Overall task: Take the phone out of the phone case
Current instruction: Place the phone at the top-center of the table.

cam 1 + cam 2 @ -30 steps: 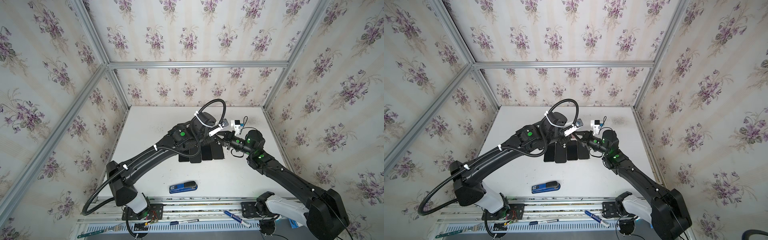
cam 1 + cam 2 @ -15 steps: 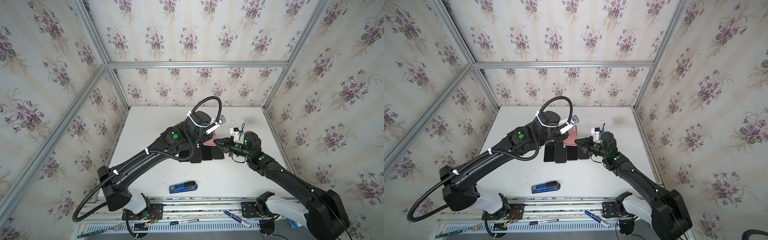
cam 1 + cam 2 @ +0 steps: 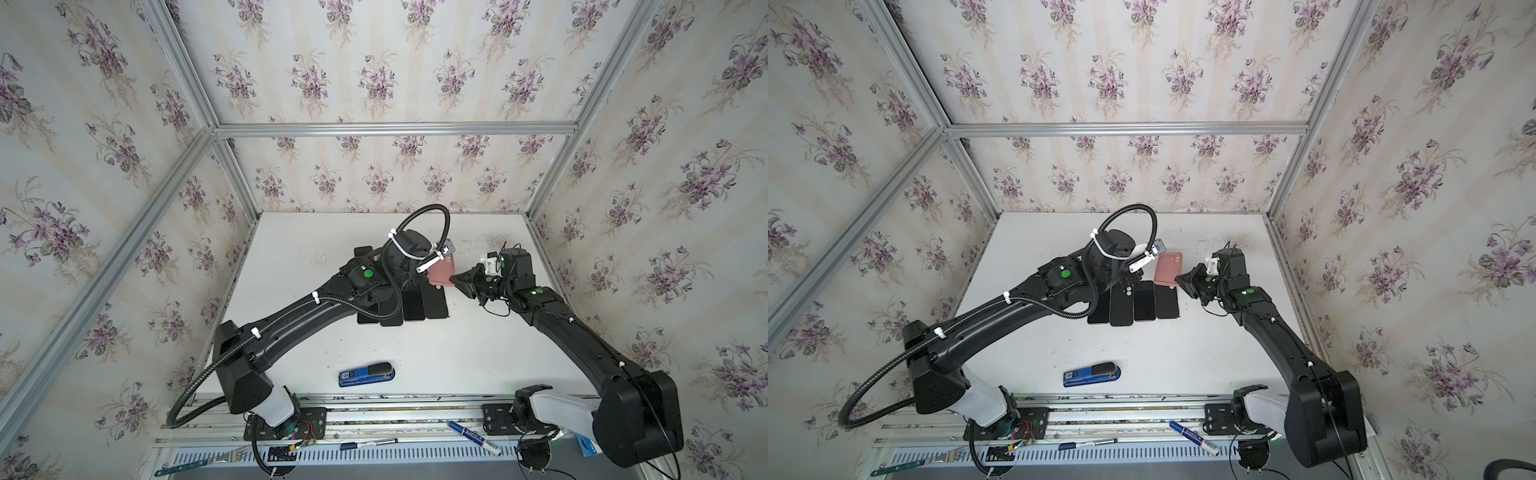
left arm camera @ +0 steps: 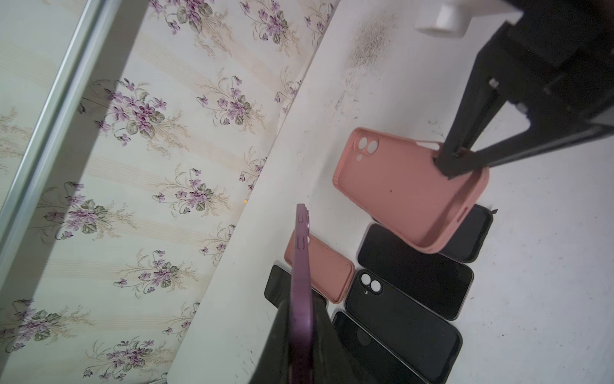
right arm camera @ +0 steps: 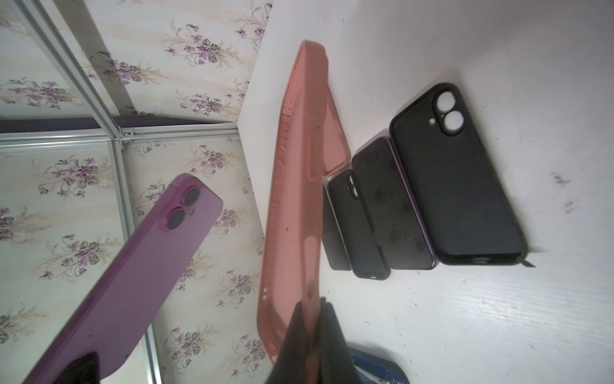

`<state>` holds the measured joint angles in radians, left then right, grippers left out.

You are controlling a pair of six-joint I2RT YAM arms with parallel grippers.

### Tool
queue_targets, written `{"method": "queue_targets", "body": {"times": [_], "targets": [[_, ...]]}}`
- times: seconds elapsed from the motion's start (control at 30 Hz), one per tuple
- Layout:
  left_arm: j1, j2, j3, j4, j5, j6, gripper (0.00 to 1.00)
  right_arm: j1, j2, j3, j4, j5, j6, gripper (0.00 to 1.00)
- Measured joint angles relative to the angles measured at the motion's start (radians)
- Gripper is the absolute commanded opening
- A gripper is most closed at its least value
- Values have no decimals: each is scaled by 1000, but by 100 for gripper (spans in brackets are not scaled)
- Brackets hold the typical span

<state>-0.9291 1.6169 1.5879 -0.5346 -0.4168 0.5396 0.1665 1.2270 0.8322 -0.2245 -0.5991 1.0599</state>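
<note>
The purple phone point(image 4: 301, 266) is out of the pink phone case point(image 4: 398, 189) and stands edge-on between the fingers of my left gripper point(image 4: 300, 299), which is shut on it. From the right wrist the phone point(image 5: 149, 266) shows its back and two lenses, held in the air to the left of the case. My right gripper point(image 5: 314, 302) is shut on one wall of the empty case point(image 5: 295, 199). In both top views the case point(image 3: 442, 272) point(image 3: 1168, 269) hangs at the right gripper's tip point(image 3: 457, 277), above the row of dark phones. The left arm hides the phone there.
Several black phones and cases point(image 3: 411, 303) lie side by side on the white table point(image 3: 415, 353), with another pink case point(image 4: 325, 269) beside them. A blue stapler point(image 3: 365, 374) lies near the front edge. Pens point(image 3: 473, 436) rest on the front rail. Flowered walls close in three sides.
The two grippers were together a second ago. The right arm has drawn back to the right with the pink case, and the phone has stayed in the left gripper.
</note>
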Motion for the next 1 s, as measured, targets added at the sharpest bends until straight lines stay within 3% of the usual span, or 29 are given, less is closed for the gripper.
{"method": "queue_targets", "body": {"times": [0.5, 1.0], "targets": [[12, 280, 58, 95, -61, 77, 12, -74, 267, 241, -200, -66, -203, 0], [38, 450, 77, 247, -77, 117, 12, -112, 457, 390, -339, -85, -331, 0]]}}
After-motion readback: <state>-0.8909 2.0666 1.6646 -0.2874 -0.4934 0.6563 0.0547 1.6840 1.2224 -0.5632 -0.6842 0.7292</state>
